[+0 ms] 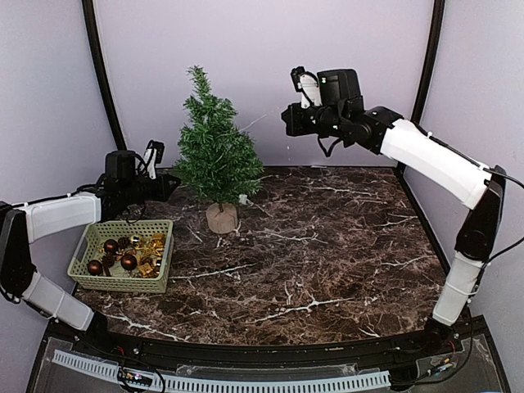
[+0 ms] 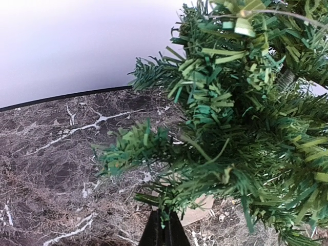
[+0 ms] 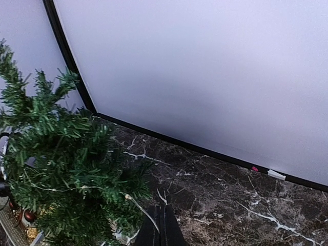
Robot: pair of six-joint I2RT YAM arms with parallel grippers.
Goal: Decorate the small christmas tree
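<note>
Dark brown marble with white veining forms the table. The small christmas tree is stood upright at the far side, left of centre, on its round pale wooden stump. No ornament is seen on its branches from above.

A green basket is placed at the near left, apart from the stump. Dark red-brown baubles and gold ornaments are held in it.

The left gripper is held low at the tree's left side, above the far edge of the basket. In the left wrist view its fingers are pressed together, with the lowest twigs just at the tips. A green twig tip is seen between them.

The right gripper is raised to the right of the tree's upper half, apart from the branches, with its fingers clenched. A thin pale strand is traced from the branches toward these tips. Whether it is pinched cannot be resolved, the strand being too fine.
</note>
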